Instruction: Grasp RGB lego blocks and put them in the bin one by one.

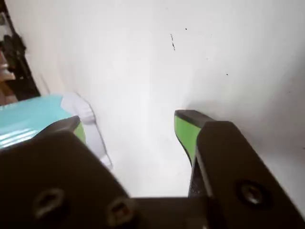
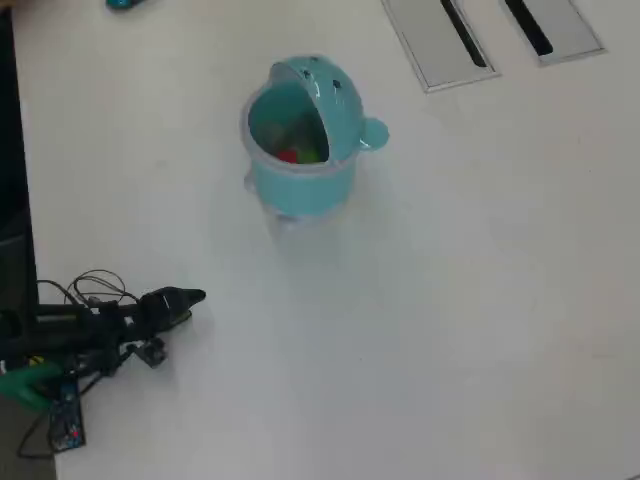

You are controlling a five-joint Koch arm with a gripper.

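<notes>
Bin (image 2: 300,180) stands upright on the table (image 2: 450,300), well apart from my gripper (image 2: 196,296), its axis vertical and its domed lid (image 2: 325,100) flipped back from the mouth. Overhead, red (image 2: 287,155) and yellow-green (image 2: 309,154) blocks show inside it; I cannot make out a blue one. My wrist view shows what the overhead cannot: my jaws spread wide with nothing between them (image 1: 128,131), green pads (image 1: 187,133) facing inward, and a teal edge of the bin to my left.
</notes>
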